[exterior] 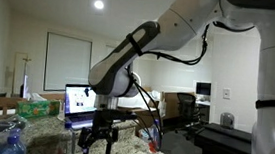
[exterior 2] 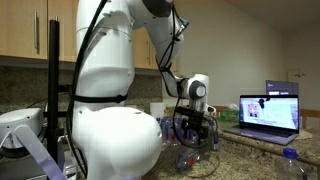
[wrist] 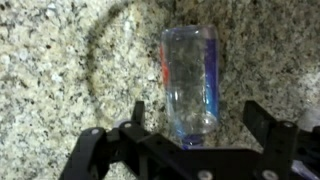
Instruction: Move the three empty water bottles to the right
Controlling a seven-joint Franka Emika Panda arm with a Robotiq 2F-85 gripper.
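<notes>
- Your gripper point(wrist: 195, 128) is spread wide and holds nothing. One water bottle point(wrist: 190, 80) lies on its side on the counter point(wrist: 60, 60), its near end below the jaws.
- The bottle looks empty; its cap is just visible.
- Risk: if you close off-centre, the light, round bottle could roll or squirt out. A hard squeeze may crumple it.

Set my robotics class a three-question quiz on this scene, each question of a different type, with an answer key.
1. True or false: in the wrist view, the bottle stands upright on the counter.
2. The end effector is: A) open, with the fingers still above the bottle; B) shut on the bottle; C) shut on nothing.
3. Fill in: the lit screen in both exterior views belongs to a ___.
Key: 1 false, it lies on its side; 2 A; 3 laptop.
</notes>
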